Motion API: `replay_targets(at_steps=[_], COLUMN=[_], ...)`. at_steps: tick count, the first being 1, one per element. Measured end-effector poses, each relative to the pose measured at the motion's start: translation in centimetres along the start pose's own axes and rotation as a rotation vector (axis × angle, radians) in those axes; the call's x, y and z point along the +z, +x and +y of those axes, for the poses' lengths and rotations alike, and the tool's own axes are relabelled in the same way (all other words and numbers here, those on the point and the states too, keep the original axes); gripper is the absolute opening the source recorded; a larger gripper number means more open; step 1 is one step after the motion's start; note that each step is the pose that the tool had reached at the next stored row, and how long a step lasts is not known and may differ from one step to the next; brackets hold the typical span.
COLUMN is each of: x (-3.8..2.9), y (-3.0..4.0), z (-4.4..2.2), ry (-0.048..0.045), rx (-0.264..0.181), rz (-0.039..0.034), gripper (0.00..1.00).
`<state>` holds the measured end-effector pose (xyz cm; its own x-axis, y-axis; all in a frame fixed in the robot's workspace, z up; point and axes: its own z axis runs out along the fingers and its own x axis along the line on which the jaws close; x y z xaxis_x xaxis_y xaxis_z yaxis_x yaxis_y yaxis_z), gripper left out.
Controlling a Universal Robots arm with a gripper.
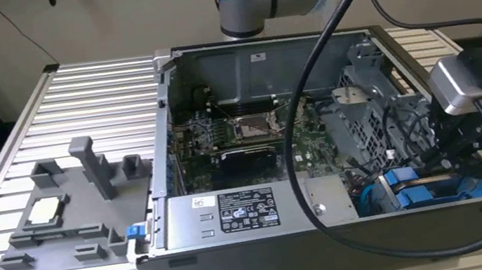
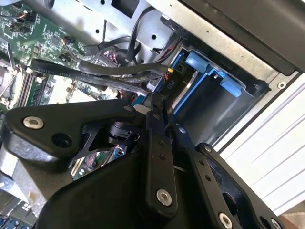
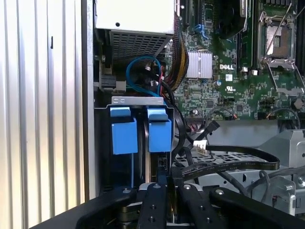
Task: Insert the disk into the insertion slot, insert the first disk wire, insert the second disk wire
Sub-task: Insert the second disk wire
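Hovering gripper [image 2: 153, 102] | by insertion slot [image 1: 438, 189] | disk [image 3: 151, 164] seated

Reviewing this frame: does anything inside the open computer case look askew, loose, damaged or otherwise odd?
Nothing looks damaged or spilled. The disk stands in the insertion slot, its blue tabs level and side by side. The gripper hovers at the slot with its fingertips closed on a flat black wire near the disk's connector end. Other cables lie loosely over the drive cage.
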<state>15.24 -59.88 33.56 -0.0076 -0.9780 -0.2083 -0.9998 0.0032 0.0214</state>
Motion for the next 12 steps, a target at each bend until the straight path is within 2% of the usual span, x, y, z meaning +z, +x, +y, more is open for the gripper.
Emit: replay_targets(at_steps=[5,6,8,12], x=[0.02,0.01,-0.07,-0.94], y=[0.00,0.00,-0.02,-0.20], z=[-0.01,-0.01,0.00,0.02], ry=[0.0000,0.0000,-0.0002,-0.0020], rx=[0.000,0.000,0.000,0.001], rz=[0.0022,0.0029,0.0032,0.0032], gripper=[0.17,0.24,0.24,0.24])
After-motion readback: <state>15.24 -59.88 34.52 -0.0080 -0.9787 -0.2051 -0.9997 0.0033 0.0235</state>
